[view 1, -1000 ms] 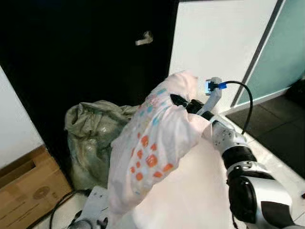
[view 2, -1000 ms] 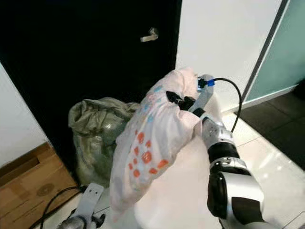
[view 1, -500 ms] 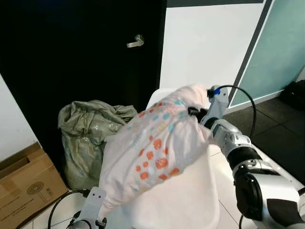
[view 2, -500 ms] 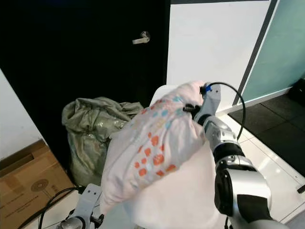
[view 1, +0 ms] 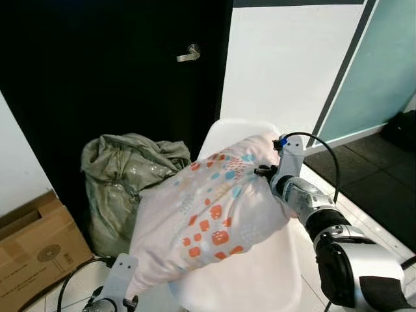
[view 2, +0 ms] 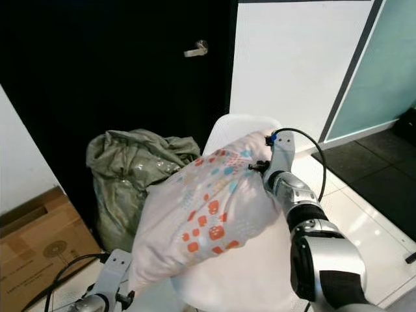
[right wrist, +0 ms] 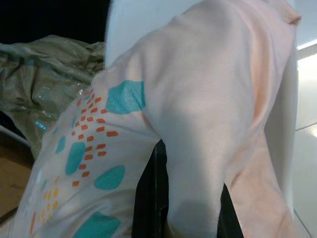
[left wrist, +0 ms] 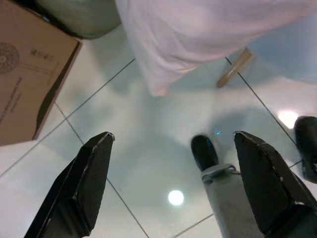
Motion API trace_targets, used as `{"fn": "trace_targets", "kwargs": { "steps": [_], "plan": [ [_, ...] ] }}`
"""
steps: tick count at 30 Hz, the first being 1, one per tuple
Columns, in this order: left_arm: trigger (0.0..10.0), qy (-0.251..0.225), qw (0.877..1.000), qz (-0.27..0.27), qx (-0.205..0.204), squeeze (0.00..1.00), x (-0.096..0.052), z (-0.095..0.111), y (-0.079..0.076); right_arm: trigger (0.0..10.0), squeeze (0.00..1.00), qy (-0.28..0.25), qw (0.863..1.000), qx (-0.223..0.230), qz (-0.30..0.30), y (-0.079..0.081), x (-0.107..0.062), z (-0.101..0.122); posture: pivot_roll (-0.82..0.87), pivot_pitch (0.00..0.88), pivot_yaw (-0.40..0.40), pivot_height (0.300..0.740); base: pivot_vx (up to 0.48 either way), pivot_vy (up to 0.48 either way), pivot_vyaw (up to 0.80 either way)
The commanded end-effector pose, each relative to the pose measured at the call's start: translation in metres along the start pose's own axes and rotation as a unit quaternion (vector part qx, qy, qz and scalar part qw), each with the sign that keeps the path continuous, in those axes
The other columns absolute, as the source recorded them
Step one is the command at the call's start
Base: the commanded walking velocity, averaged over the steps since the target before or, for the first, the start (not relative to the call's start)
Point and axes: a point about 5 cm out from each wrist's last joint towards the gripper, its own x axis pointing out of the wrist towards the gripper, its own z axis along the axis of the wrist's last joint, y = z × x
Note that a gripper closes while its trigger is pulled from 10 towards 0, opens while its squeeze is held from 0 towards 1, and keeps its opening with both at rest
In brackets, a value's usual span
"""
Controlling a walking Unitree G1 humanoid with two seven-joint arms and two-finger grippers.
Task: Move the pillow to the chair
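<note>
Left eye view: the pale pink pillow with orange and teal patches (view 1: 211, 221) lies across the white moulded plastic chair (view 1: 235, 133), its near end overhanging the seat's left edge. The right gripper (view 1: 265, 171) pinches the pillow's far end. A crumpled green sack (view 1: 123, 175) sits left.

Left wrist view: the left gripper (left wrist: 173, 186) hangs above the tiled floor (left wrist: 148, 144), fingers spread.

Right wrist view: black fingers (right wrist: 151, 198) clamp a fold of pillow fabric.
</note>
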Motion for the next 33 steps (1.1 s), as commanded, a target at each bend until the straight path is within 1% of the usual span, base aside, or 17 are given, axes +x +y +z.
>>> {"fn": "trace_targets", "kwargs": {
  "steps": [1,2,3,4,5,6,7,8,10,11,14,16,19,23,28,30,33],
  "plan": [
    [10.0,0.012,1.0,-0.001,-0.002,0.0,-0.001,-0.006,-0.001,10.0,0.0,-0.011,1.0,-0.003,-0.024,-0.008,-0.002,0.006,-0.08,0.057,-0.031,0.74,0.0,0.0,0.0],
    [10.0,0.013,1.0,0.0,-0.003,0.0,-0.001,-0.007,-0.001,10.0,0.0,-0.012,0.999,-0.005,-0.039,-0.012,-0.002,0.005,-0.08,0.055,-0.032,0.74,0.0,0.0,0.0],
    [10.0,0.013,1.0,0.0,-0.003,0.0,-0.001,-0.007,-0.001,10.0,0.0,-0.012,0.999,-0.005,-0.039,-0.012,-0.002,0.005,-0.08,0.055,-0.032,0.74,0.0,0.0,0.0],
    [10.0,0.014,1.0,0.0,-0.004,0.0,-0.001,-0.008,-0.002,10.0,0.0,-0.012,0.998,-0.006,-0.061,-0.017,-0.004,0.004,-0.08,0.053,-0.035,0.74,0.0,0.0,0.0],
    [10.0,0.014,1.0,-0.001,-0.005,0.0,-0.001,-0.008,-0.003,10.0,0.0,-0.013,0.994,-0.006,-0.111,-0.031,-0.008,0.002,-0.08,0.052,-0.036,0.74,0.0,0.0,0.0],
    [10.0,0.014,1.0,-0.001,-0.005,0.0,-0.001,-0.008,-0.003,10.0,0.0,-0.013,0.994,-0.006,-0.111,-0.031,-0.008,0.002,-0.08,0.052,-0.036,0.74,0.0,0.0,0.0],
    [10.0,0.014,1.0,-0.002,-0.005,0.0,-0.001,-0.007,-0.005,10.0,0.0,-0.013,0.991,-0.008,-0.132,-0.038,-0.01,0.002,-0.08,0.05,-0.037,0.74,0.0,0.0,0.0],
    [10.0,0.014,1.0,-0.002,-0.005,0.0,-0.001,-0.007,-0.005,10.0,0.0,-0.013,0.991,-0.008,-0.132,-0.038,-0.01,0.002,-0.08,0.05,-0.037,0.74,0.0,0.0,0.0],
    [10.0,0.013,1.0,-0.004,-0.005,0.0,0.0,-0.005,-0.009,10.0,0.0,-0.015,0.985,-0.014,-0.17,-0.051,-0.014,0.001,-0.08,0.048,-0.038,0.74,0.0,0.0,0.0],
    [10.0,0.013,1.0,-0.004,-0.005,0.0,0.0,-0.005,-0.009,10.0,0.0,-0.015,0.985,-0.014,-0.17,-0.051,-0.014,0.001,-0.08,0.048,-0.038,0.74,0.0,0.0,0.0],
    [10.0,0.013,1.0,-0.006,-0.005,0.0,0.0,-0.004,-0.012,10.0,0.0,-0.011,0.981,-0.014,-0.193,-0.059,-0.018,-0.003,-0.08,0.05,-0.037,0.74,0.0,0.0,0.0],
    [10.0,0.012,1.0,-0.008,-0.005,0.0,0.0,-0.004,-0.016,10.0,0.0,0.011,0.982,-0.003,-0.19,-0.06,-0.018,-0.013,-0.08,0.057,-0.034,0.74,0.0,0.0,0.0],
    [10.0,0.012,1.0,-0.009,-0.004,0.0,0.0,-0.004,-0.019,10.0,0.0,0.023,0.982,0.011,-0.188,-0.059,-0.018,-0.022,-0.08,0.06,-0.033,0.73,0.0,0.0,0.0],
    [10.0,0.012,1.0,-0.009,-0.004,0.0,0.0,-0.006,-0.022,10.0,0.0,0.022,0.981,0.022,-0.191,-0.06,-0.019,-0.026,-0.07,0.065,-0.029,0.715,0.0,0.0,0.0],
    [10.0,0.015,1.0,-0.005,-0.007,0.0,-0.003,-0.016,-0.018,10.0,0.0,0.013,0.982,0.023,-0.187,-0.059,-0.019,-0.026,-0.07,0.069,-0.028,0.7,0.0,0.0,0.0],
    [10.0,0.015,1.0,0.0,-0.009,0.0,-0.004,-0.02,-0.013,10.0,0.0,0.011,0.981,0.021,-0.191,-0.062,-0.02,-0.027,-0.08,0.071,-0.027,0.69,0.0,0.0,0.0],
    [10.0,0.011,1.0,0.008,-0.013,0.0,-0.004,-0.02,-0.007,10.0,0.0,0.009,0.98,0.018,-0.197,-0.065,-0.022,-0.027,-0.08,0.072,-0.026,0.68,0.0,0.0,0.0]
  ]
}}
